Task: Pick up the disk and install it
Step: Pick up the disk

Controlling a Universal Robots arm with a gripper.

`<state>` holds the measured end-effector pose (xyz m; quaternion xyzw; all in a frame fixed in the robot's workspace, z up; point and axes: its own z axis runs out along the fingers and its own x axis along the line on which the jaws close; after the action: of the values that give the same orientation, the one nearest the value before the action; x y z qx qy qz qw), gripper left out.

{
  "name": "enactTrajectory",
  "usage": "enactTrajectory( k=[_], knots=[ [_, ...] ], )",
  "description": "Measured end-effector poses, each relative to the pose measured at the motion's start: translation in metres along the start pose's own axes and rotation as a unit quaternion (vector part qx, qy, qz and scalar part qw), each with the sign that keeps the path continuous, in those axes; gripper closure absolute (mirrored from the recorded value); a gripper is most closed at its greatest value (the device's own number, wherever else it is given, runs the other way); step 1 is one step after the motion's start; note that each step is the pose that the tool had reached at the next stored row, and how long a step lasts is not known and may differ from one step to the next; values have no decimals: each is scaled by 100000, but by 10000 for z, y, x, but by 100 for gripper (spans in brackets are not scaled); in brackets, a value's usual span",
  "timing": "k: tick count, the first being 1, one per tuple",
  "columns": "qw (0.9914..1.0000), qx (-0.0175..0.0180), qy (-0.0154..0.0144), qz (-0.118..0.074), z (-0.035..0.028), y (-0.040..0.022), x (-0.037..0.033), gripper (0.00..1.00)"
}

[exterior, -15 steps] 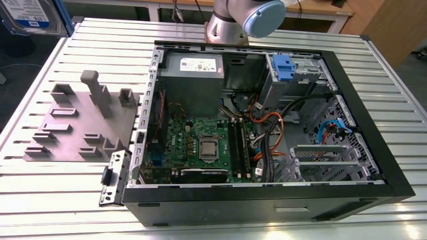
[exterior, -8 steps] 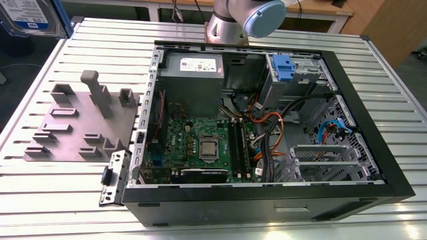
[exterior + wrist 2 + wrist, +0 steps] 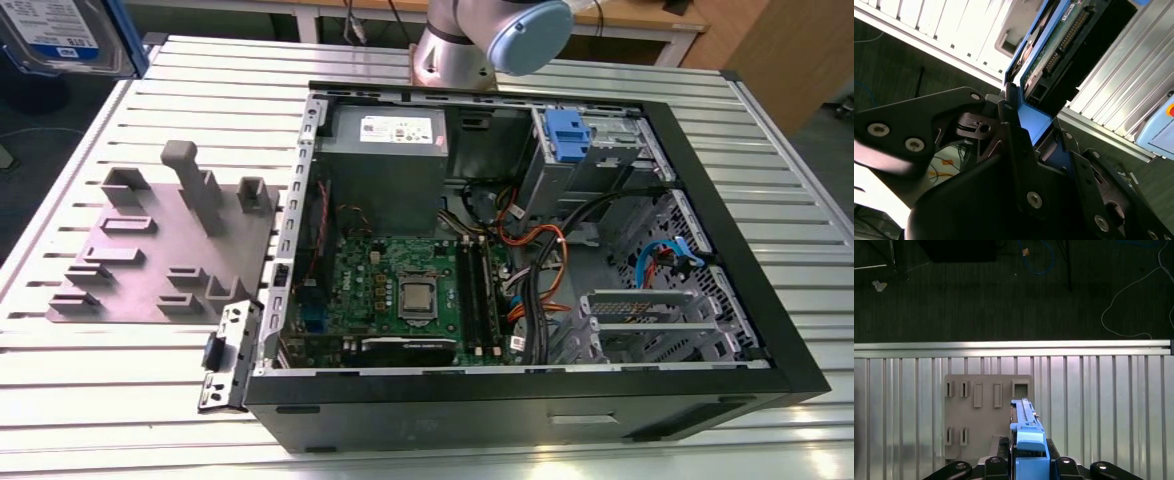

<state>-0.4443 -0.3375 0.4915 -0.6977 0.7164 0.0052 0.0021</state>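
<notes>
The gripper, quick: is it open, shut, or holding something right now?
Gripper: closed, holding the disk.

Ribbed aluminium table (image 3: 120, 400) gleaming under bright light, dark carpet (image 3: 979, 300) beyond its edge, loose cables (image 3: 1044, 271) trailing there, wooden desk (image 3: 627, 15) behind.

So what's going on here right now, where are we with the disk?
The arm's end effector is shut on the disk, holding it edge-on by its blue carrier. In the first wrist view it hangs over the grey fixture plate on the slatted table. The open computer case sits beside that plate in the exterior view, and the disk is not yet installed in it.
</notes>
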Motion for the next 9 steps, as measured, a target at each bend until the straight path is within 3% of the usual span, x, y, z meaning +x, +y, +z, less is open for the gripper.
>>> enactTrajectory(
  k=[9],
  knots=[
    [100000,-4,1,0,-2,-26,0,64]
  ],
)
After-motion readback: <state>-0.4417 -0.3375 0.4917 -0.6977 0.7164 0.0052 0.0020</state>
